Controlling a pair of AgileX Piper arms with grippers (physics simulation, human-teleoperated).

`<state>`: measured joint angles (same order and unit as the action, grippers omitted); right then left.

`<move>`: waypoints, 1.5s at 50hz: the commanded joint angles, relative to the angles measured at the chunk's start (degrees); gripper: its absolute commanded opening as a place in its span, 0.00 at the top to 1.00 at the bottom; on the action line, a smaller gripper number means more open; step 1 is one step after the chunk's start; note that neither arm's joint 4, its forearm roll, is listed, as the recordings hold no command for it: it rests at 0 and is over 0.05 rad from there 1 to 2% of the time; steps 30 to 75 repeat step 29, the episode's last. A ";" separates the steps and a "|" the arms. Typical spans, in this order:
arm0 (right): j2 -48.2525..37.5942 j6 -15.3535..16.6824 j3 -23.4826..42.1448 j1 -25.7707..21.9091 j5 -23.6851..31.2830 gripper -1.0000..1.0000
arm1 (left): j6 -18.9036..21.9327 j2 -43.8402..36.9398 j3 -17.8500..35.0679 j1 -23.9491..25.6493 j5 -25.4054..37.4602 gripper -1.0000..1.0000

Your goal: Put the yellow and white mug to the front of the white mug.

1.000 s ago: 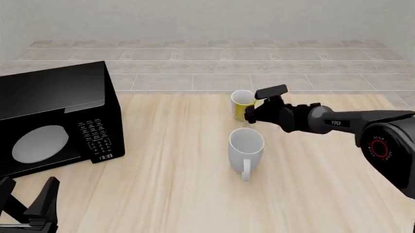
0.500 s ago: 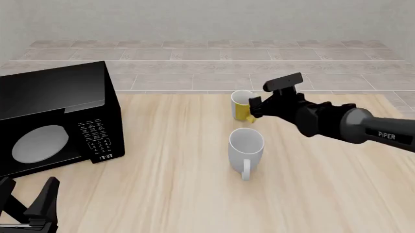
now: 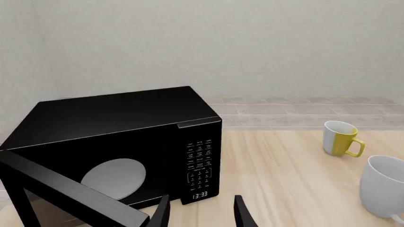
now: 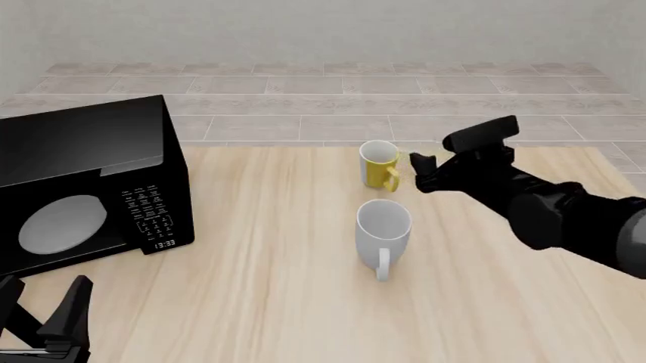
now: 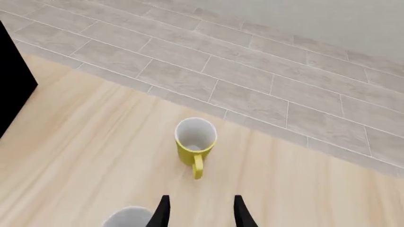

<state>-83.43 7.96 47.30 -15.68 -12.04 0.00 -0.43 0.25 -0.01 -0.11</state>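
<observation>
Front view high behind table (image 4: 253,287), wrist views low, all sharing yellow and white mug (image 4: 380,164).

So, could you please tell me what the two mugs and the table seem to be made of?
The yellow and white mug looks like glazed ceramic: smooth yellow outside, white inside, thick rim. The white mug looks the same, plain and fairly matte, though a render leaves that open. The table looks like pale wood or a wood-look laminate, judging by its long grain streaks.

Yellow and white mug (image 4: 380,164); pale white mug (image 4: 383,229); glossy black microwave (image 4: 86,181); light woodgrain table (image 4: 253,302); black hands.
</observation>
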 commanded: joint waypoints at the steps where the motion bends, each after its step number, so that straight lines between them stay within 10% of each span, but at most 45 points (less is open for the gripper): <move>1: 7.54 1.84 -3.89 0.38 2.19 0.00 | -0.01 -0.01 0.00 -0.01 0.00 0.00; 29: 27.70 3.42 -13.91 -0.49 6.50 0.00 | -0.02 0.01 0.00 0.00 0.00 0.00; 75: 27.70 3.42 -13.91 -0.49 6.50 0.00 | -0.02 0.01 0.00 0.00 0.00 0.00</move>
